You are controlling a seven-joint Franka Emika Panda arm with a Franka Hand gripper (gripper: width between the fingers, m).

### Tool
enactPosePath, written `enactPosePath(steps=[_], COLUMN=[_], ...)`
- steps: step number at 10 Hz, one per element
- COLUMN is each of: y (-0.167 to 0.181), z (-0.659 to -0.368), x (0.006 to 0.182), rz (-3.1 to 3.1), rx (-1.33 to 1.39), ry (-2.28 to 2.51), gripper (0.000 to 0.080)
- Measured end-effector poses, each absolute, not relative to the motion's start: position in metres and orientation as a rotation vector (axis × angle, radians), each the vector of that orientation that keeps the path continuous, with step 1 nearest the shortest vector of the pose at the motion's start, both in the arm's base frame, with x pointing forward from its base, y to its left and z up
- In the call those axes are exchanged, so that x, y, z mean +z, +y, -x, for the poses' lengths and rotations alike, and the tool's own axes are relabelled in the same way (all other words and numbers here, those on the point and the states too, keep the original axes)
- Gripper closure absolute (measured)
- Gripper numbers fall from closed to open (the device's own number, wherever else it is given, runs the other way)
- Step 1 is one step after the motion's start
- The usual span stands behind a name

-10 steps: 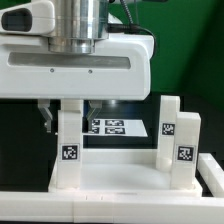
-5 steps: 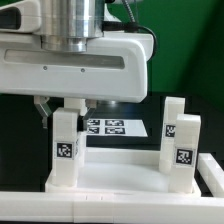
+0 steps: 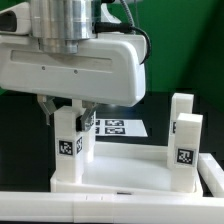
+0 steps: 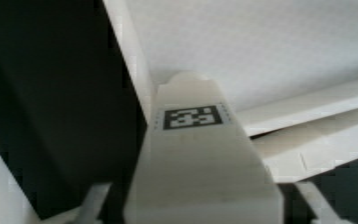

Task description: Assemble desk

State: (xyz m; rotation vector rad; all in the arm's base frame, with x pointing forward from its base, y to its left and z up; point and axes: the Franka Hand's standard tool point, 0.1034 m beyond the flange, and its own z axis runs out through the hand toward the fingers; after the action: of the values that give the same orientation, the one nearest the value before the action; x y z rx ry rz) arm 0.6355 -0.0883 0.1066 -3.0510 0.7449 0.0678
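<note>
Directly beneath your pincer [image 3: 70, 108], the leg [image 3: 69, 150] stands upright on the desk top [image 3: 120, 178] at its corner on the exterior view's left, long axis vertical. Pincer clenched on the leg's head; two legs [image 3: 184, 135] stand opposite.

1. This is a robotics lab or test bench, not a home.
2. A white robot arm [image 3: 75, 60] fills the exterior view above a dark counter [image 3: 25, 140].
3. A marker board [image 3: 118, 127] of printed tags lies flat on the counter.
4. The white plastic legs [image 3: 184, 150] also bear black-and-white tags, as in tracked experiments.
</note>
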Motion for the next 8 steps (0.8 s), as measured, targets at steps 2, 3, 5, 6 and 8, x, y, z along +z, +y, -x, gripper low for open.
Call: enactPosePath(steps=[2,3,5,6,8], y=[-0.086,-0.087,-0.082,-0.075,-0.059], z=[-0.633,-0.633,-0.634,-0.634,-0.634], x=[0.106,0.106,0.112,0.122,0.142], rz=[3.033,3.035,3.030,3.021,3.002], rx=[0.088,0.088,0.087,0.094,0.116], ry=[0.845,0.840,0.849,0.851,0.885], gripper=[0.0499,0.0402,0.0223,0.0166,0.0153])
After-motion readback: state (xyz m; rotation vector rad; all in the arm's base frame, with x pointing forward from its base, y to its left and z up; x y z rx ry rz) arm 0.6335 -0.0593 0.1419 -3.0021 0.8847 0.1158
